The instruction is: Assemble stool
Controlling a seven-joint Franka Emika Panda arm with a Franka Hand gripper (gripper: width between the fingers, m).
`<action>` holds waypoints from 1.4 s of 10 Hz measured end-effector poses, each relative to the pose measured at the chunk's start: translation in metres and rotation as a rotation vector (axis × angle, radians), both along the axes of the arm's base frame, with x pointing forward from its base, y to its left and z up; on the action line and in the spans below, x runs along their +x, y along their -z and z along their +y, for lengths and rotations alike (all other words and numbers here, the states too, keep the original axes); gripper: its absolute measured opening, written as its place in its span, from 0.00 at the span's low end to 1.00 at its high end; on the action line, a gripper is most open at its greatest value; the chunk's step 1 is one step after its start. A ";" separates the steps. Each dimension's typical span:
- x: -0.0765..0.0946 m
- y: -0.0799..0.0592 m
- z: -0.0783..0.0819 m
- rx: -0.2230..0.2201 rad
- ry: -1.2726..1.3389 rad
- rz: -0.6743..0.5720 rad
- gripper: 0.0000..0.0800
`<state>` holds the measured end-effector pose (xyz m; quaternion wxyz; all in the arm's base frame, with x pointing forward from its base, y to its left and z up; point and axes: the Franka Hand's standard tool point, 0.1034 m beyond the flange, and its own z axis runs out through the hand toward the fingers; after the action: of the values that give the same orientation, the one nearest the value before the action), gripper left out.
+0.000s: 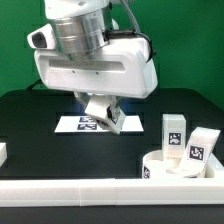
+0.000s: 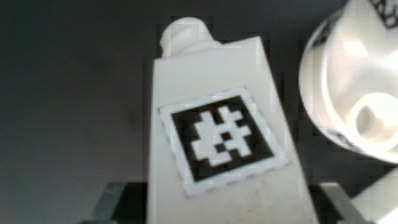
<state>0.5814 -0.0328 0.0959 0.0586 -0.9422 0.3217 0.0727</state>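
My gripper [image 1: 104, 110] is shut on a white block leg [image 1: 110, 116] and holds it tilted above the table, in front of the marker board [image 1: 75, 124]. In the wrist view the leg [image 2: 214, 110] fills the middle with its black-and-white tag facing the camera, and the dark fingers [image 2: 121, 200] press on both sides of its near end. The round seat [image 1: 180, 165] lies at the exterior view's lower right, with two more legs [image 1: 173, 135] standing in it. The seat's curved edge [image 2: 356, 90] shows in the wrist view beside the held leg.
A long white border rail [image 1: 70, 190] runs along the front of the black table. Another white part [image 1: 3, 152] sits at the exterior view's left edge.
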 end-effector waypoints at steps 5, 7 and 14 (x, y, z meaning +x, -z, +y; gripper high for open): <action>0.033 -0.016 0.029 -0.138 -0.032 -0.318 0.41; 0.041 -0.030 0.036 -0.170 0.001 -0.434 0.41; 0.049 -0.024 0.064 -0.210 -0.032 -0.541 0.41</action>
<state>0.6307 0.0312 0.1201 0.0434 -0.9333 0.2852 -0.2139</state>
